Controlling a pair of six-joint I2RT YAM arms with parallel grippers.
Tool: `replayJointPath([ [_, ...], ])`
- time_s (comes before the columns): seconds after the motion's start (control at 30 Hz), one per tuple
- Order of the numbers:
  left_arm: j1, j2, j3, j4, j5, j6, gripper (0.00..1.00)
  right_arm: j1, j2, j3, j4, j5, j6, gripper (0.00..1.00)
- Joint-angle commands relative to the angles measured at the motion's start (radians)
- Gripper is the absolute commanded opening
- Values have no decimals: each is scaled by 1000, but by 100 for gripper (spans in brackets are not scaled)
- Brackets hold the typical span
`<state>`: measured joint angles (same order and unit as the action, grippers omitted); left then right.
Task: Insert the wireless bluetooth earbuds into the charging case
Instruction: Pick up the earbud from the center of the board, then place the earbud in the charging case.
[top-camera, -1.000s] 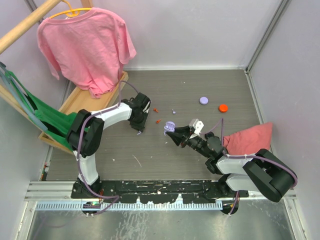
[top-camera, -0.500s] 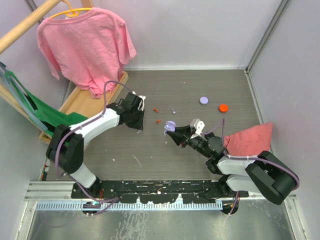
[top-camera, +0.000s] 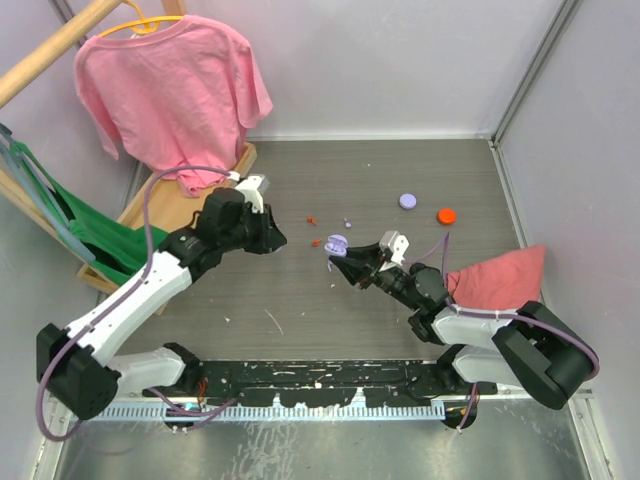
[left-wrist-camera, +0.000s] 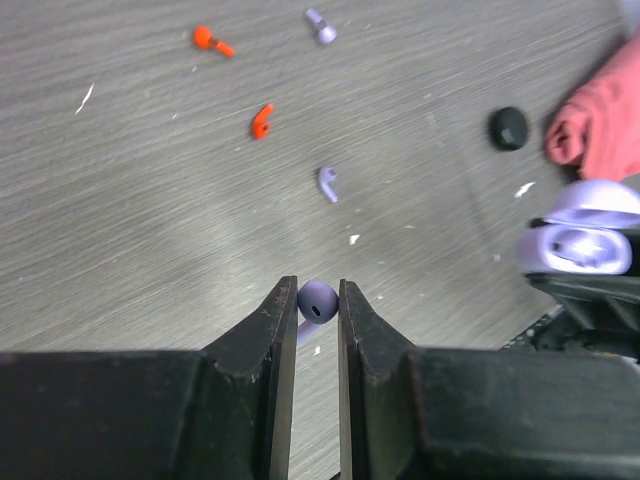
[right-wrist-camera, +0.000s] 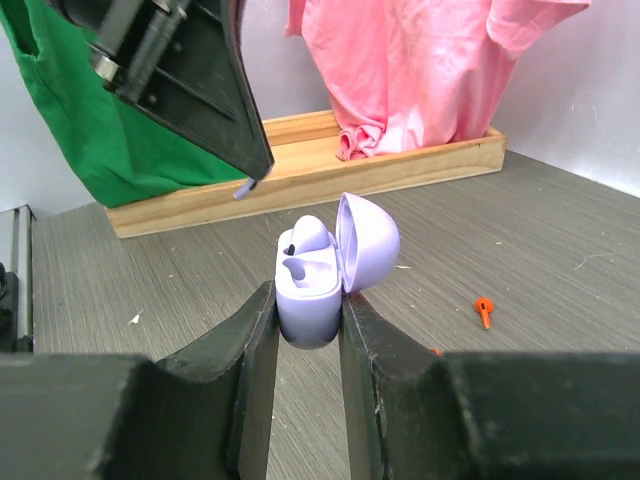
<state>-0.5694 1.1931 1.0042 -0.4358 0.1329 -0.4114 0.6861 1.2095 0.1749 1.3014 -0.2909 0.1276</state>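
4 lilac earbuds (left-wrist-camera: 317, 300) (left-wrist-camera: 327, 183) (left-wrist-camera: 320, 25), 2 red earbuds (left-wrist-camera: 212, 40) (left-wrist-camera: 261, 121), 1 open lilac case (right-wrist-camera: 310, 285), 1 lilac disc (top-camera: 408, 201), 1 orange disc (top-camera: 446, 215), 1 black round piece (left-wrist-camera: 508, 128).

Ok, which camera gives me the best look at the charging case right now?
Right wrist. The charging case fills the centre, held between the right gripper's fingers, lid open and inside visible. Top external shows only a small lilac shape. Left wrist catches it at the right edge.

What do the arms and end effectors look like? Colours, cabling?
The left arm and right arm: white shells, black joints, a lilac cable looping along each. The left end effector and right end effector: black, two wedge-shaped fingers. No markings legible.
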Motion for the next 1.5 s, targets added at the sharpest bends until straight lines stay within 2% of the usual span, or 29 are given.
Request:
replayJointPath([
  [0.0,-6,-112,-20,114,64,-55,10,4,11,56,69,-23,17,1],
  [0.23,-26,-226,-89,243,97,-129,9,15,35,105,81,-46,16,1],
  [0.57,-67,-301,-163,450,93,-218,9,41,58,150,100,-44,8,1],
  [0.87,-123,-284,-209,607,67,-296,9,71,96,162,141,-32,1,1],
  [1.47,-247,-194,-244,728,-61,-264,7,92,101,165,156,-30,-4,1],
])
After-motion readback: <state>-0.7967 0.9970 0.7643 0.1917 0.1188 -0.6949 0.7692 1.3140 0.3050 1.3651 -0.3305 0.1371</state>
